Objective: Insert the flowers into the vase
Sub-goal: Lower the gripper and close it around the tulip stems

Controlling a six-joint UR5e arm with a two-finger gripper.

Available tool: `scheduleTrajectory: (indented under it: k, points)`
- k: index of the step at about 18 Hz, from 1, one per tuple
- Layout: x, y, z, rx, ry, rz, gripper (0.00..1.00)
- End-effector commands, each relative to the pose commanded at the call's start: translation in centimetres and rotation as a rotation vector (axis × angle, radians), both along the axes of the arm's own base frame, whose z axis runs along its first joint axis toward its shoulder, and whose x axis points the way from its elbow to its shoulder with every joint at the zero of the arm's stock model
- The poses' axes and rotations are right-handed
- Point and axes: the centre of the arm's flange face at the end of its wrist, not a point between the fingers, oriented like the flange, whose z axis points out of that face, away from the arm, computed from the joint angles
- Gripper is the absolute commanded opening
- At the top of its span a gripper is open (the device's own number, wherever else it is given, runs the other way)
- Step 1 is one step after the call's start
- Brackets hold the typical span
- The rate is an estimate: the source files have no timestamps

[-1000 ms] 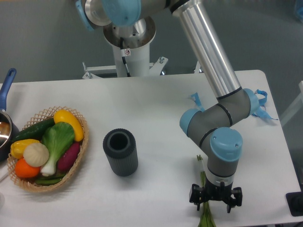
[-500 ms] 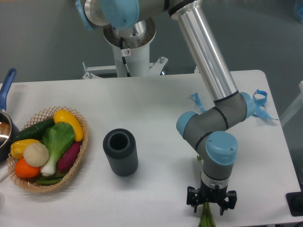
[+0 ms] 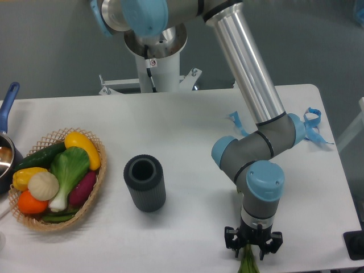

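Observation:
The vase (image 3: 145, 183) is a short dark grey ribbed cylinder standing upright at the table's middle, its round mouth empty. Of the flowers (image 3: 247, 264) only green stems show, at the bottom edge near the table's front; the red heads are out of view. My gripper (image 3: 248, 252) points down at a slight tilt over those stems, far right of the vase. Its black fingers (image 3: 229, 239) are spread on either side of the stems, and the tips show below the wrist.
A wicker basket (image 3: 91, 199) of vegetables sits at the left, with a blue-handled pot (image 3: 7, 148) beyond it. Blue tape scraps (image 3: 311, 128) lie at the right. My arm's elbow (image 3: 250, 151) leans over the right half of the table.
The gripper has shifted a little left and toward the table's front edge, sinking over the stems. Vase and basket have not moved.

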Motion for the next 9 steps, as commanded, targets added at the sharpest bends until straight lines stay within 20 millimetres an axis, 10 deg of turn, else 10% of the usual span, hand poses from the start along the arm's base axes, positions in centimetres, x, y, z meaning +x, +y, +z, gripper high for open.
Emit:
scheduleTrajectory:
  k: [3, 9]
  points:
    - [0.0, 0.0, 0.24, 0.002, 0.003, 0.0, 0.18]
    - [0.02, 0.02, 0.74, 0.009, 0.007, -0.001, 0.0]
